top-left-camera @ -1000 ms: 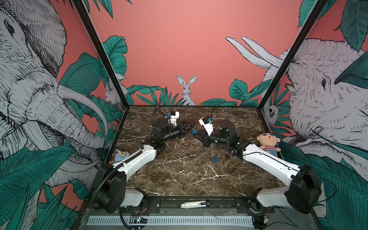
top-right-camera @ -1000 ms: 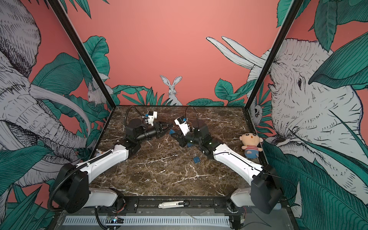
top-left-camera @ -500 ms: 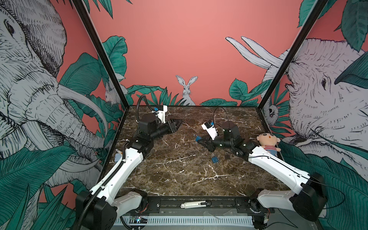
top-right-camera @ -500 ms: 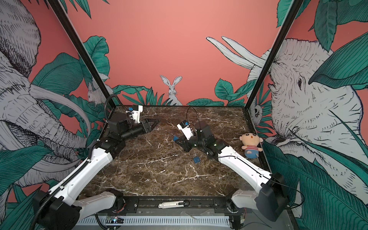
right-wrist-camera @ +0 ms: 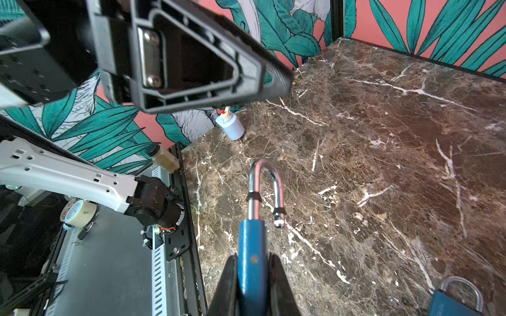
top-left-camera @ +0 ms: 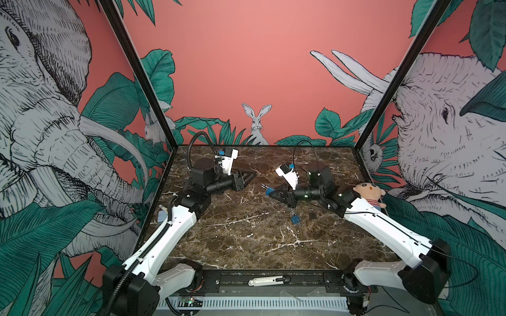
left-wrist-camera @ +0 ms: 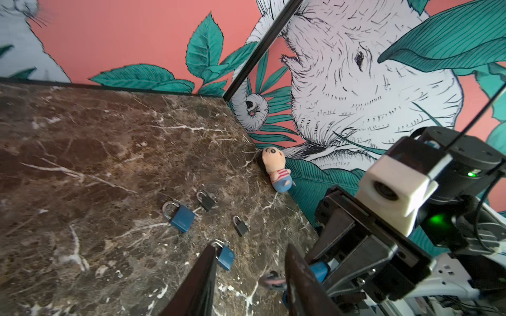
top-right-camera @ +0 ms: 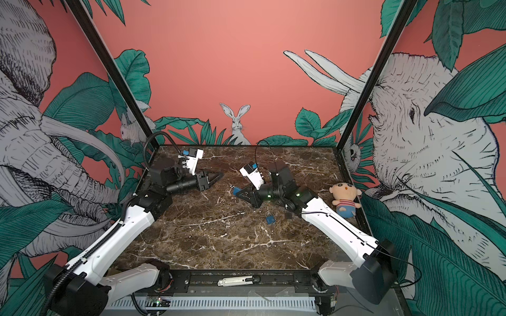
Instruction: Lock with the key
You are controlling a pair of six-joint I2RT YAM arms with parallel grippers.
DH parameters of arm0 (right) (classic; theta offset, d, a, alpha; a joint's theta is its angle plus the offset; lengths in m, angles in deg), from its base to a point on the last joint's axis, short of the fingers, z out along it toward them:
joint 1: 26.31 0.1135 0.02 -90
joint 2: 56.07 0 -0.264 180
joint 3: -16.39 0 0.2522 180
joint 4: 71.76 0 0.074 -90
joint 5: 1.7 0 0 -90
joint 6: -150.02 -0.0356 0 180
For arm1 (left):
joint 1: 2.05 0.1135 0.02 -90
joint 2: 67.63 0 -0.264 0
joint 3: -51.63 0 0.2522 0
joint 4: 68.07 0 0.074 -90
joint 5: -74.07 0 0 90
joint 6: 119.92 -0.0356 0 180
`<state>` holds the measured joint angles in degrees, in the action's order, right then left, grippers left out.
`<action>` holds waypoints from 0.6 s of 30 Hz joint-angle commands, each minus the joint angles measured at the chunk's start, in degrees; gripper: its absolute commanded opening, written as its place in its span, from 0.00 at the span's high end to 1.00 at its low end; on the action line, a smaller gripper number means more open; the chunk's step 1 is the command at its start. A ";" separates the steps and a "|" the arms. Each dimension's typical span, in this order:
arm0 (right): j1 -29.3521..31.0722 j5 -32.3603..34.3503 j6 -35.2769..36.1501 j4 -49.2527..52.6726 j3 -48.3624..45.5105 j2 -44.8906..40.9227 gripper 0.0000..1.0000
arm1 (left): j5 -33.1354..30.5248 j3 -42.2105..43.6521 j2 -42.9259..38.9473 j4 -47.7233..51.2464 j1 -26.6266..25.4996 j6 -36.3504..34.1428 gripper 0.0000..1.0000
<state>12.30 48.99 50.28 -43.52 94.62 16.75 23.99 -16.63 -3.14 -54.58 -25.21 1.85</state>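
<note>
My right gripper [right-wrist-camera: 253, 257] is shut on the body of a blue padlock [right-wrist-camera: 252, 240]. Its silver shackle [right-wrist-camera: 264, 175] stands open, one end out of the body. In both top views this gripper [top-left-camera: 269, 193] [top-right-camera: 238, 193] hangs just above the marble table near the middle, with the padlock [top-left-camera: 269, 190] pointing left. My left gripper [top-left-camera: 253, 173] [top-right-camera: 220, 175] is at the back left, a gap away from the padlock. In the left wrist view its fingers [left-wrist-camera: 208, 262] stand apart and the gripper [left-wrist-camera: 250, 246] is open and empty. The key shows in no view.
Loose on the table lie a blue padlock [top-left-camera: 295, 219] [left-wrist-camera: 180, 217], another blue one [left-wrist-camera: 225, 255] and two black padlocks [left-wrist-camera: 206, 201] [left-wrist-camera: 241, 225]. A plush doll [top-left-camera: 368, 193] leans at the right wall. A small pale bottle [right-wrist-camera: 232, 127] stands by the left wall.
My left arm has drawn back to the left, away from the right gripper, and its jaws have opened wider. The right gripper has shifted slightly right, still holding the blue padlock.
</note>
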 commanded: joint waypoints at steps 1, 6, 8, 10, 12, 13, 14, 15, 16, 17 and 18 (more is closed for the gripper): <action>-0.21 -3.77 -0.83 -2.12 2.26 0.47 1.00 | 5.30 1.32 0.07 -6.50 -0.05 2.64 0.54; -0.28 -4.74 -1.25 -1.40 3.84 2.22 1.00 | 7.74 1.65 0.43 -7.59 -0.05 3.56 0.53; -0.26 -5.49 -1.86 -1.79 4.11 3.01 1.00 | 8.48 2.10 0.09 -7.96 -0.05 3.66 0.54; -0.22 -6.17 -2.52 -2.57 4.24 3.66 1.00 | 8.81 2.75 -0.44 -7.99 -0.05 3.83 0.54; -0.24 -6.52 -2.89 -2.83 4.50 4.22 1.00 | 9.27 3.24 -0.86 -7.99 -0.05 3.94 0.55; -0.21 -6.70 -2.96 -2.94 4.67 4.43 1.00 | 9.61 3.56 -1.07 -7.99 -0.05 4.10 0.55; -0.30 -6.82 -3.08 -2.97 4.77 4.61 1.00 | 10.14 3.87 -1.22 -8.01 -0.05 4.09 0.55; -0.29 -7.13 -3.09 -3.05 5.04 4.82 1.00 | 10.38 4.02 -1.36 -7.76 -0.10 4.05 0.55; -0.29 -7.55 -3.34 -3.20 5.29 4.94 1.00 | 10.59 4.26 -1.46 -7.57 -0.09 3.93 0.56; -0.29 -7.91 -3.51 -3.33 5.45 4.96 1.00 | 10.82 4.52 -1.56 -7.23 -0.05 3.79 0.56; -0.37 -8.18 -3.62 -3.44 5.64 5.09 1.00 | 11.05 4.59 -1.65 -6.95 -0.05 3.61 0.57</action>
<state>12.26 43.46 47.35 -43.19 97.94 22.10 32.95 -12.85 -2.85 -60.68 -25.21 5.65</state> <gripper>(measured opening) 0.129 0.431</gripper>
